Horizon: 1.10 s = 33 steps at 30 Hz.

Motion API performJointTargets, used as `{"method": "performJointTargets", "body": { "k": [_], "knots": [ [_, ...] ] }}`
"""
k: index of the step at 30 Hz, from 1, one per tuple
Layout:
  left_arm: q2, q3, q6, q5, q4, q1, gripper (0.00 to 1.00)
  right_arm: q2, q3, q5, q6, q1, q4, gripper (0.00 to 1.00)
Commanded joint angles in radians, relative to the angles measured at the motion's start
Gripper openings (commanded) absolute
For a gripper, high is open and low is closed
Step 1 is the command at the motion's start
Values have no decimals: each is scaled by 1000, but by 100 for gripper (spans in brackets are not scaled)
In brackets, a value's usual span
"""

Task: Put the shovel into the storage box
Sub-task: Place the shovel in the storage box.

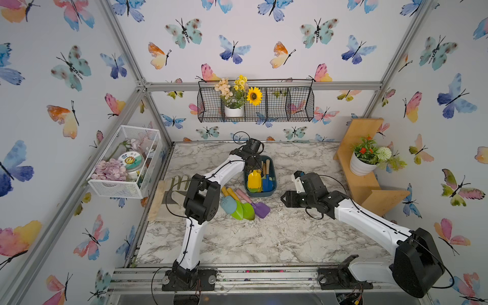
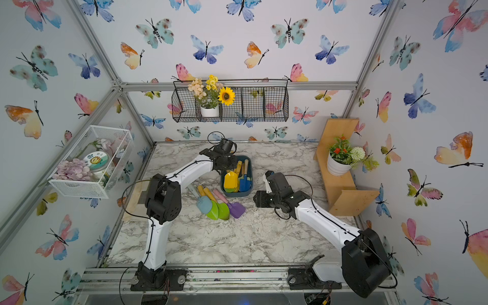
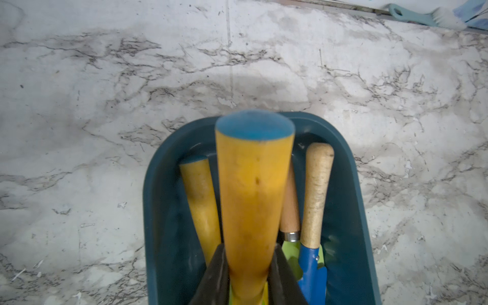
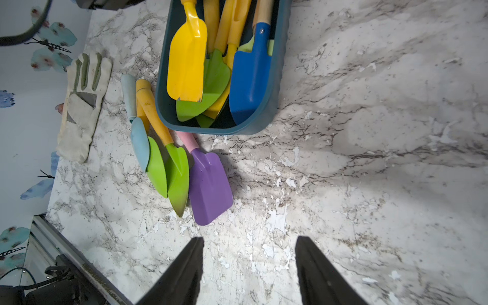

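Left gripper [image 3: 248, 253]: jaws clamped on the yellow handle of a shovel [image 3: 253, 184], held over the box [image 3: 158, 211] and lengthwise w/ it. Box sits mid-surface [image 1: 290, 237] w/ other shovels in it, incl. a blue shovel [image 3: 313, 277]. The held blade is in plain view over the near part of the box. It's above the others, but I can't confirm contact.

Right gripper [image 4: 249, 239]: jaws apart, empty, above bare surface near the purple shovel [image 4: 210, 184], which lies w/ three more just beside the box.

Step in hand, as I judge it: the drop. To do it well:
- Keep the handle parallel to the long walls.
- Check its tip sits inside the far rim.
- Lower till the blade rests, then part the jaws fully.
- Lift straight up so nothing drags out.
- Keep the right arm clear of the box meanwhile.
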Motion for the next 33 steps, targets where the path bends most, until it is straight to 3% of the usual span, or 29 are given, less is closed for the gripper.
{"method": "performJointTargets", "body": {
  "k": [1,15,19,22,26,33],
  "knots": [
    [17,-13,-16,-36,28,9,2,-12,-15,24,12,-8,-21,60],
    [47,-40,-27,-34,22,11,12,-15,-20,23,18,-8,-23,60],
    [31,-39,-33,-36,13,9,21,-14,-18,23,20,-8,-20,60],
    [6,-49,-36,-37,11,8,34,-8,-17,19,20,-8,-15,60],
    [-49,-81,-37,-36,5,6,40,2,-8,12,20,-8,-13,60],
    [-196,-206,-24,-7,36,-21,41,23,18,-4,4,-8,-10,60]
  ]
}}
